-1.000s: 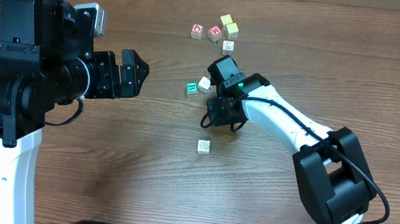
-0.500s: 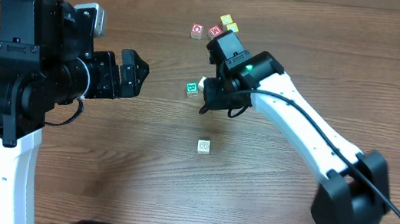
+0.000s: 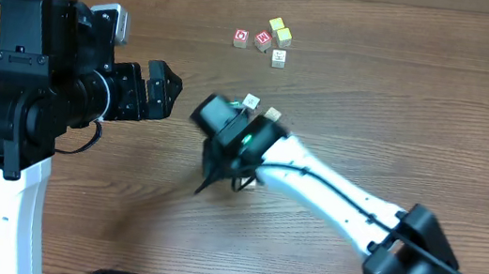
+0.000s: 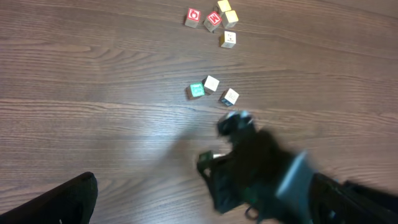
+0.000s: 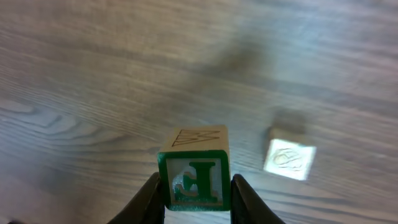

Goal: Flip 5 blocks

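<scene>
Two claws: right claw [image 5: 198, 190] close-set around one green-printed block [image 5: 194, 171], left claw [image 3: 170, 92] fully spread above the table [image 3: 398, 119].

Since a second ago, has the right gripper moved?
Yes. Overhead, the right gripper has swung left and down the frame, farther from the two red cubes, which sit where they were.

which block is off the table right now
The green-lettered block pinched between the right fingers, W on top; the others in view lie on the table.
</scene>
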You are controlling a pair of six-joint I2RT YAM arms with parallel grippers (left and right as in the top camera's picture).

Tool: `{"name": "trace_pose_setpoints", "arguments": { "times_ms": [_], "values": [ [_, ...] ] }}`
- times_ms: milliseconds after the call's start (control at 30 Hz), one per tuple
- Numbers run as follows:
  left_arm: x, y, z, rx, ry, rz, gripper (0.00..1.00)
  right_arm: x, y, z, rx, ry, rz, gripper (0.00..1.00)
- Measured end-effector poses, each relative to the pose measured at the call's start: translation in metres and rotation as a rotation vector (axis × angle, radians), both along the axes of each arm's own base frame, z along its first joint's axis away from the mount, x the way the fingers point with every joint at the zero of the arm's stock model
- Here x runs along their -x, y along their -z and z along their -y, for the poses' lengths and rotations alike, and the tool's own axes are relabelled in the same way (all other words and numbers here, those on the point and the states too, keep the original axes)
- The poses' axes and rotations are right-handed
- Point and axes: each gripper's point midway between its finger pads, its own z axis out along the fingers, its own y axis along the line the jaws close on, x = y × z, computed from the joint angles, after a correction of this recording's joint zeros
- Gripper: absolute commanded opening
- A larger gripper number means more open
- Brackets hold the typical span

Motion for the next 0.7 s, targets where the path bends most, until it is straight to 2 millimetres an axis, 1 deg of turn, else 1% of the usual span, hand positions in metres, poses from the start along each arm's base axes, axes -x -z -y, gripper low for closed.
{"name": "trace_pose_setpoints", "arguments": {
  "times_ms": [100,200,367,533,600,700],
  "values": [
    [0.000,0.000,0.000,0.000,0.000,0.000,0.99,0.011,0.014,-0.009,0.023,-0.002,0.042,0.27],
    [0.000,0.000,0.000,0.000,0.000,0.000,1.00,0.016,0.021,-0.011,0.046,0.002,0.081,0.26],
    [0.000,0.000,0.000,0.000,0.000,0.000,1.00,0.017,0.036,-0.006,0.087,0.036,0.123,0.26],
    [0.000,0.000,0.000,0.000,0.000,0.000,1.00,0.016,0.058,0.000,0.127,0.052,0.122,0.32],
    [0.000,0.000,0.000,0.000,0.000,0.000,1.00,0.016,0.065,0.000,0.138,0.054,0.116,0.40],
    [0.000,0.000,0.000,0.000,0.000,0.000,1.00,0.017,0.070,0.001,0.144,0.061,0.110,0.60]
  ]
}}
